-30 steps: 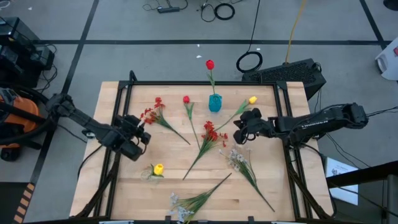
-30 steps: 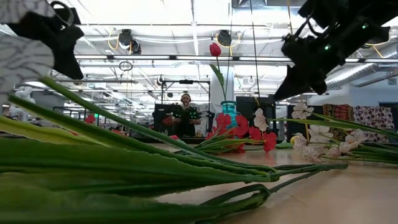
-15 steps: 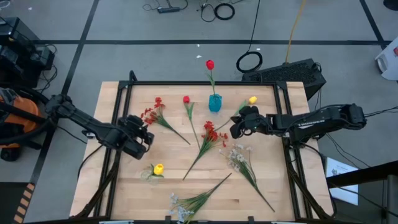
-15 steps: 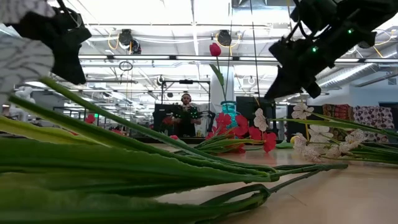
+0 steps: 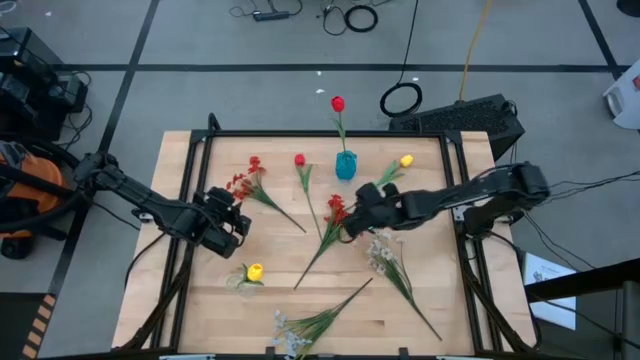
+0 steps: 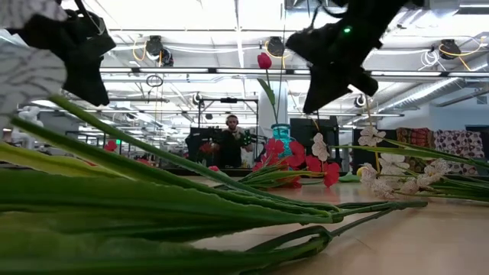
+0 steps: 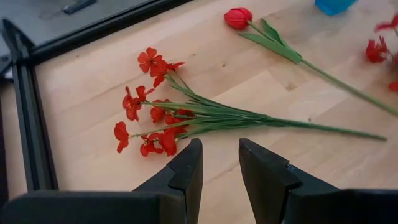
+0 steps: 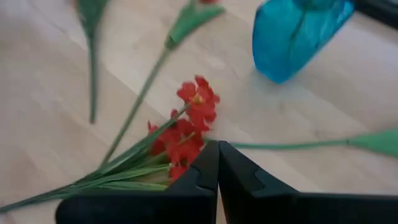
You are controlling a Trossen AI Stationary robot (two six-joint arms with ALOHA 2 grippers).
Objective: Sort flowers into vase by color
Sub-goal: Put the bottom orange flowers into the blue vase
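A teal vase (image 5: 345, 166) stands at the far middle of the table with one red bud (image 5: 338, 103) in it. A red spray (image 5: 338, 211) lies at mid-table. My right gripper (image 5: 351, 217) hangs shut just above its blossoms (image 8: 186, 134), well clear of the table in the low view (image 6: 313, 103). Another red spray (image 7: 155, 118) lies at the far left. My left gripper (image 7: 219, 165) is open on its near side, clear of it. A loose red bud (image 5: 299, 160) and a yellow bud (image 5: 405, 160) lie flat. A yellow bud (image 5: 254, 271) stands in a clear vase (image 5: 240, 283).
Two pale blossom sprays lie on the near half of the table, one at the right (image 5: 385, 260) and one at the front edge (image 5: 305, 328). A black frame (image 5: 300, 134) runs along the table's far and side edges. A person (image 6: 229, 137) sits beyond the table.
My right gripper has swung from the table's right side toward the left, coming over the middle red spray, and has stayed shut. The flowers lie as before.
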